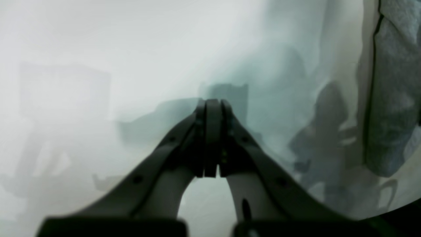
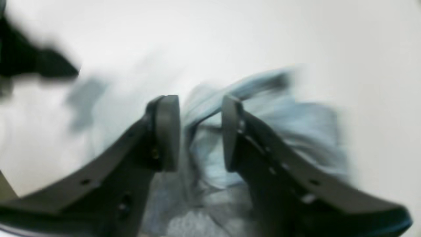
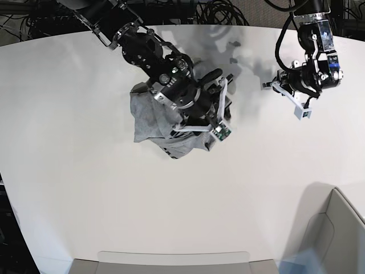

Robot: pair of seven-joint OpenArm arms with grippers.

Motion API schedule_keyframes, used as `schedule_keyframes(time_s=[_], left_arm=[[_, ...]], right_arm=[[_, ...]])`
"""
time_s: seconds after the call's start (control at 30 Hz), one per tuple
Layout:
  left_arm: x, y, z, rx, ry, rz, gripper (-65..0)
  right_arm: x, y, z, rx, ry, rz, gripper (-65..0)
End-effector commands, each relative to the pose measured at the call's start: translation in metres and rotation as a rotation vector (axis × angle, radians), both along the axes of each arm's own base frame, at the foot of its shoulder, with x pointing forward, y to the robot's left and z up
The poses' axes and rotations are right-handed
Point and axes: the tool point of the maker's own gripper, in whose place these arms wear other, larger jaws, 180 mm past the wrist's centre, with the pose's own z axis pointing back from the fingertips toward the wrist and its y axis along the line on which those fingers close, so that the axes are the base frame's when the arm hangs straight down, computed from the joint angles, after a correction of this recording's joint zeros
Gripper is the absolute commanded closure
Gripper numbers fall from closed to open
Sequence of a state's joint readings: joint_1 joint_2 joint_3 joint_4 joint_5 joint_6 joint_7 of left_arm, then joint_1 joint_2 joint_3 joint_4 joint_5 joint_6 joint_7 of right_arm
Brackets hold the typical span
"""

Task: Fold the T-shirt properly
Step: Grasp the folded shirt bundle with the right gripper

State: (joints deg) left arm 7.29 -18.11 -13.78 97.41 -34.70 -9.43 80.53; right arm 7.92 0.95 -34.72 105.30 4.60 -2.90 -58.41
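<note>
The T-shirt (image 3: 149,121) lies crumpled in a heap on the white table (image 3: 85,188), left of centre in the base view. My right gripper (image 2: 200,131) is open, and its fingers (image 2: 167,131) stand either side of bunched grey cloth (image 2: 263,112); the view is blurred and I cannot tell whether they touch it. In the base view this arm (image 3: 188,97) covers the shirt's right part. My left gripper (image 1: 212,108) is shut and empty above bare table. In the base view it (image 3: 272,85) hangs at the far right, well apart from the shirt. A piece of grey cloth (image 1: 394,98) shows at the right edge of the left wrist view.
A grey bin (image 3: 336,228) stands at the front right corner. A flat grey tray edge (image 3: 171,262) runs along the front. Cables (image 3: 217,11) lie behind the table's far edge.
</note>
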Motion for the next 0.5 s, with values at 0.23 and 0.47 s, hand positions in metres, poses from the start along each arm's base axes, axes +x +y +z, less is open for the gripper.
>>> schedule_keyframes(time_s=[0.23,0.47], left_arm=[[0.009,-0.002,0.007,-0.003,-0.037,-0.002,0.0],[0.009,-0.002,0.007,-0.004,-0.036,-0.003,0.0]], right_arm=[[0.056,-0.110,0.045,0.069,-0.099,-0.343,0.0],[0.067,-0.160,0.012,-0.019,-0.021,-0.449,0.0]])
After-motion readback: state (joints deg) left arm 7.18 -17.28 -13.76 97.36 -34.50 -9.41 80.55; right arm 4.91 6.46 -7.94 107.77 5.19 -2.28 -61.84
